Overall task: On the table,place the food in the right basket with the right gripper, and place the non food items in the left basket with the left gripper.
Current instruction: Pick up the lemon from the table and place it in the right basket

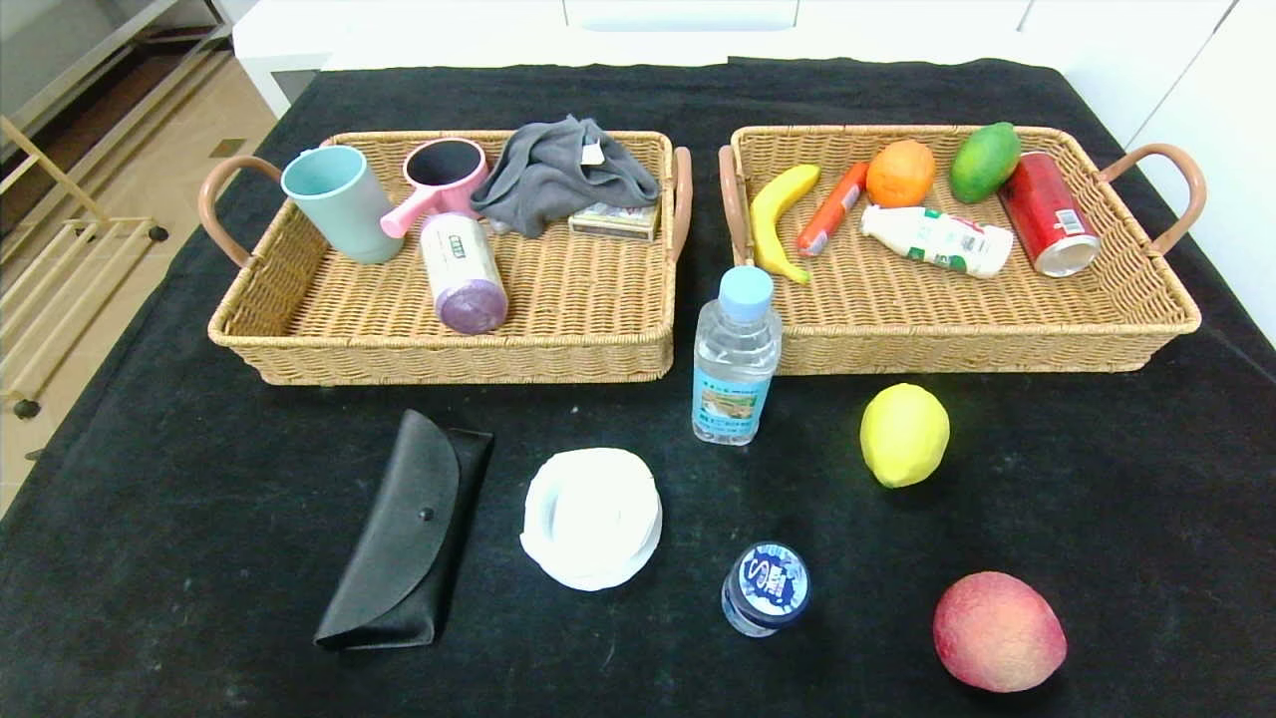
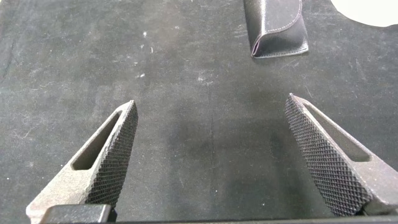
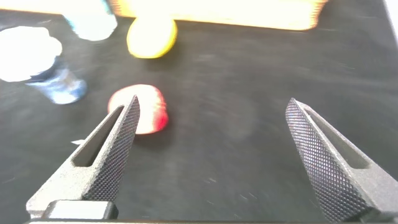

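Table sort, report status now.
Left gripper and right gripper both open, empty, above the table. Glasses case, white dish, water bottle, small bottle, lemon, peach not yet binned. Nothing blocking.

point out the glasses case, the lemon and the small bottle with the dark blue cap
glasses case (image 1: pixel 404 534), head view, middle of the black flap near the snap
lemon (image 1: pixel 904 435), head view, centre of the yellow skin
small bottle (image 1: pixel 767 583), head view, on its dark blue cap

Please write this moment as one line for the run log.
left gripper: open, empty, near case | right gripper: open, empty, near peach | both baskets: partly filled
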`<act>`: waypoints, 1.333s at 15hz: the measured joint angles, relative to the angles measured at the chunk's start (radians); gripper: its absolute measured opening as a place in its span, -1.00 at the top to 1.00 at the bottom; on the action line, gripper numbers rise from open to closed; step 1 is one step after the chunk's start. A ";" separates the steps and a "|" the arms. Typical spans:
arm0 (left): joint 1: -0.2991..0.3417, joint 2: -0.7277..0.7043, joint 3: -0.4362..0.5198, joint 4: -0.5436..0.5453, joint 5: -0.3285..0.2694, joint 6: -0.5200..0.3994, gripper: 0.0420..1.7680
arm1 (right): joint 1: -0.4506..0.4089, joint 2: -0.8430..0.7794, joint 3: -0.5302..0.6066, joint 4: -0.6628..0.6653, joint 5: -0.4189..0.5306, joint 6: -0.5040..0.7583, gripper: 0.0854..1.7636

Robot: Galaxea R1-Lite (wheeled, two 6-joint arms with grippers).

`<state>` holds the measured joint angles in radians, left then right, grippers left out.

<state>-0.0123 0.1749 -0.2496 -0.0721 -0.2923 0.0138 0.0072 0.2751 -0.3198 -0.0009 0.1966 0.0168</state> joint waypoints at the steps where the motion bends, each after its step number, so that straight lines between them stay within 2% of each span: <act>1: 0.000 0.000 0.000 0.000 0.000 0.000 -0.94 | 0.000 0.000 0.000 0.000 0.000 0.000 -0.94; 14: 0.000 0.000 0.000 0.000 0.000 0.000 -0.94 | 0.000 0.000 0.000 0.000 0.000 0.000 -0.94; 18: -0.015 0.184 -0.106 -0.002 -0.134 0.006 -0.94 | 0.007 0.193 -0.112 -0.001 0.144 -0.008 -0.94; 20: -0.086 0.297 -0.168 -0.018 -0.158 0.008 -0.94 | 0.049 0.296 -0.186 -0.001 0.181 -0.008 -0.94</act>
<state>-0.0985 0.4719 -0.4179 -0.0904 -0.4502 0.0215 0.0557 0.5709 -0.5060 -0.0017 0.3774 0.0089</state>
